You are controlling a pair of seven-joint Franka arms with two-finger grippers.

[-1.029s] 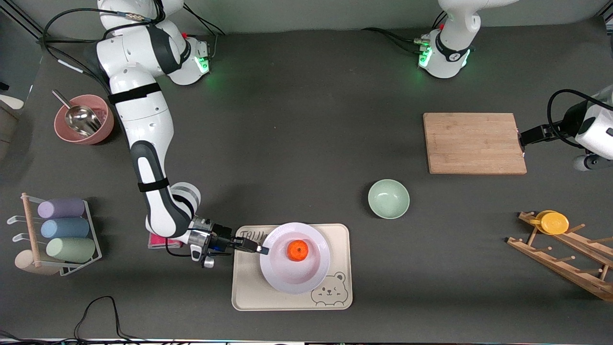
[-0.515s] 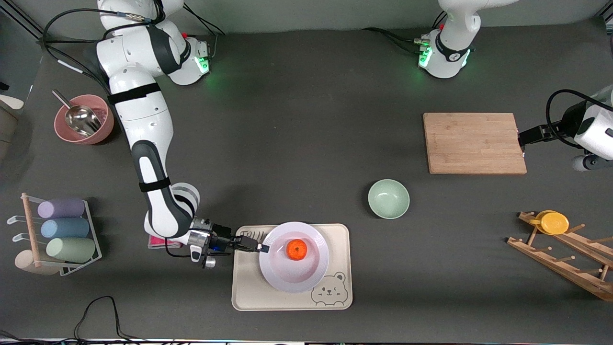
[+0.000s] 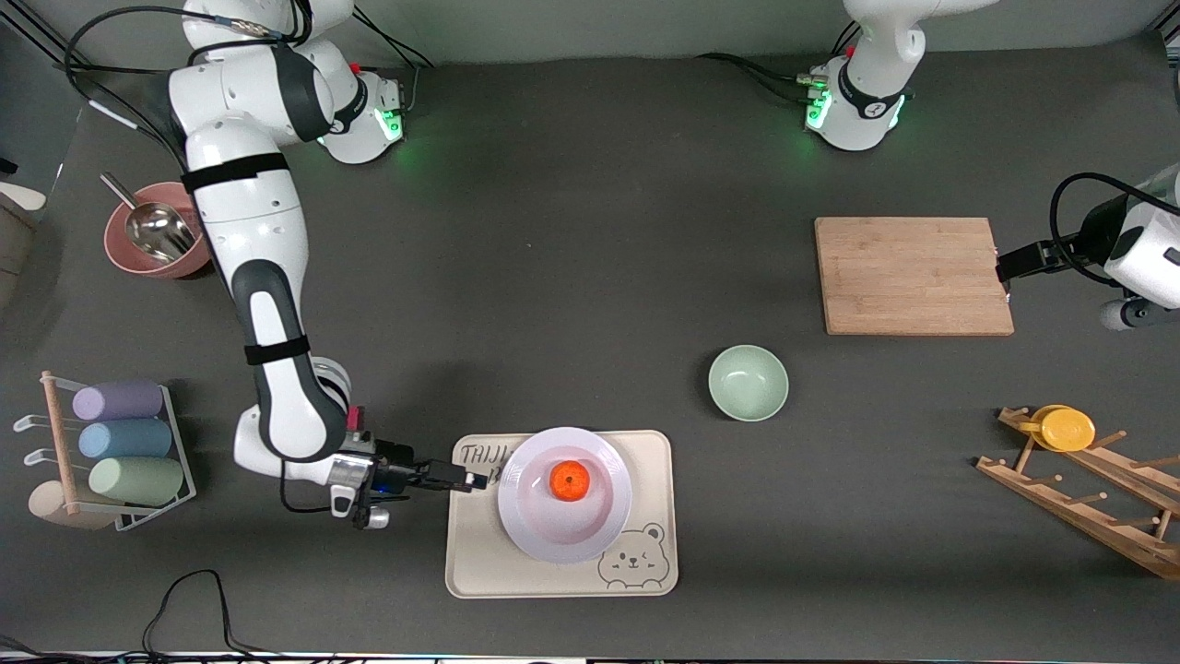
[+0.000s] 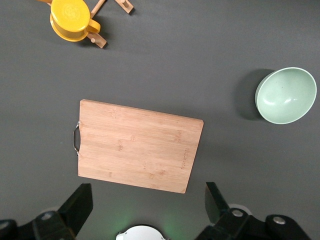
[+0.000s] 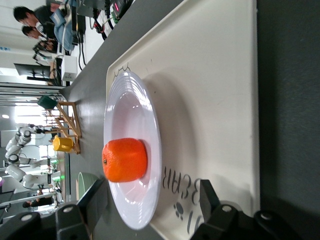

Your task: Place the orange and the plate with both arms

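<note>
The orange [image 3: 570,480] lies in the middle of the white plate [image 3: 553,535], which rests flat on the beige bear tray [image 3: 479,553]. My right gripper [image 3: 470,480] is open and empty, low over the tray's edge toward the right arm's end, a short gap from the plate's rim. The right wrist view shows the orange [image 5: 125,160] on the plate [image 5: 131,115], with my right gripper [image 5: 150,200] spread wide. My left gripper [image 3: 1007,267] waits open and empty beside the cutting board's handle edge; it also shows in the left wrist view [image 4: 147,202].
A pale-green bowl [image 3: 748,383] sits between the tray and the wooden cutting board [image 3: 913,275]. A wooden rack holds a yellow cup [image 3: 1067,428] at the left arm's end. A pink bowl with a metal scoop [image 3: 161,231] and a rack of pastel cups [image 3: 120,443] stand at the right arm's end.
My right gripper has let go of the plate's rim and drawn back toward the right arm's end. The plate has settled flat on the tray. The left arm has not moved.
</note>
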